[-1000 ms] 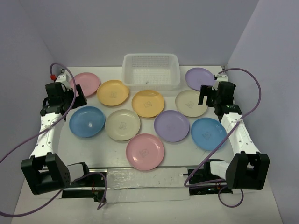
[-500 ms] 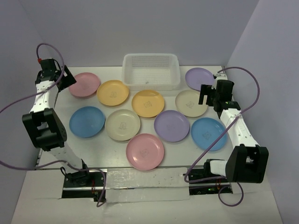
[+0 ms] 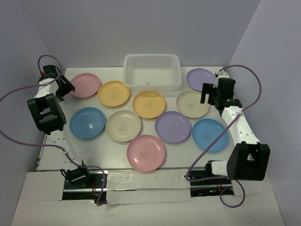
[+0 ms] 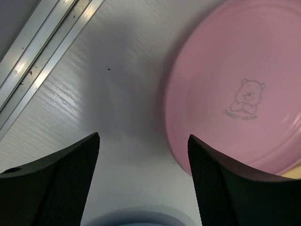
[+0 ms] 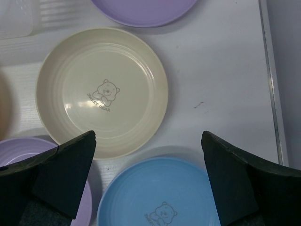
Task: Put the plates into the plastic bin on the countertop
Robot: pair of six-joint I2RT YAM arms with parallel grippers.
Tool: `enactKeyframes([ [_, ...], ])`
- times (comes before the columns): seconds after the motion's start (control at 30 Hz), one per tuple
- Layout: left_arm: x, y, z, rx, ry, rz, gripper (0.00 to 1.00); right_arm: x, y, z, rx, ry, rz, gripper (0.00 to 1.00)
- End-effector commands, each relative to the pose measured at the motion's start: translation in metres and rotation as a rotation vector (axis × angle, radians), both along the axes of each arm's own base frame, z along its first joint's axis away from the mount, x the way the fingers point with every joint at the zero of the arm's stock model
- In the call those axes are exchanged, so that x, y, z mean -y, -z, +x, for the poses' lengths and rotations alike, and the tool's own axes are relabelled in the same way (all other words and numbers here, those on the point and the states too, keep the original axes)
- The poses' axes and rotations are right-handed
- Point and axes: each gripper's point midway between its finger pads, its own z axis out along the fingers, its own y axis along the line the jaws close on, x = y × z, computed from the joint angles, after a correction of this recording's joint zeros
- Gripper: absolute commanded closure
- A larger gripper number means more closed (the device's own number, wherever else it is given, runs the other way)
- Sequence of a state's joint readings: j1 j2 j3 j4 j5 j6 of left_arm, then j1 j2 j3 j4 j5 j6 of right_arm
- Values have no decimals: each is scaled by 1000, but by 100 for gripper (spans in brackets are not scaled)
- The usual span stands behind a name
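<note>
Several pastel plates lie flat on the white countertop. The plastic bin stands empty at the back centre. My left gripper is open and empty at the back left, just left of a pink plate. In the left wrist view its jaws span bare counter, with the pink plate to the right. My right gripper is open and empty, beside a cream plate. In the right wrist view its jaws hang above the gap between the cream plate and a blue plate.
Two orange plates, a blue plate, a cream plate, two lavender plates and a pink plate fill the middle. Lavender-grey walls close in the sides. A metal rail runs along the left edge.
My left arm has swung down and back to the far left, and its gripper now hangs low beside the pink plate. My right arm has shifted slightly toward the back.
</note>
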State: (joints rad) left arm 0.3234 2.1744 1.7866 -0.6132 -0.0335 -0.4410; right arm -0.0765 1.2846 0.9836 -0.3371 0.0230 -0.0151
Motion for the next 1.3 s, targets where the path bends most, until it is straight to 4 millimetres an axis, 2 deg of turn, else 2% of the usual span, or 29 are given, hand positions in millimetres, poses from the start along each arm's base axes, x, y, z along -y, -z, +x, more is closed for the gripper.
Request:
enactKeyframes([
  [0.0,1,-1,20,46,0,-35,24,2,-10,9,20,19,-3,0],
  [0.1,-1,17,24,25,9,-38,31,3,-5,10,2,24,-6,0],
  [0.3,-3,38,26,2,14,-36,40,3,-3,11,-1,27,-8,0],
  [0.43,-4,43,27,6,12,-36,46,4,0,12,-9,28,-9,0],
  [0.63,-1,43,30,17,10,-57,63,4,0,15,-13,27,-8,0],
  [0.7,-1,40,31,28,11,-60,75,3,0,16,-14,25,-6,0],
  [0.8,0,33,30,28,-1,-71,99,3,0,17,-20,24,-5,0],
  [0.83,1,31,29,30,-5,-78,100,3,-2,17,-17,24,-5,0],
  [0.93,-1,12,27,69,-32,-102,100,3,-5,17,-12,23,-5,0],
  [1.0,-3,-12,26,115,-45,-100,100,3,-10,17,0,24,-4,0],
  [1.2,-15,-125,33,314,-72,0,100,2,-24,14,32,46,30,0],
  [1.27,-13,-186,34,431,-62,35,100,3,-28,12,41,55,36,0],
])
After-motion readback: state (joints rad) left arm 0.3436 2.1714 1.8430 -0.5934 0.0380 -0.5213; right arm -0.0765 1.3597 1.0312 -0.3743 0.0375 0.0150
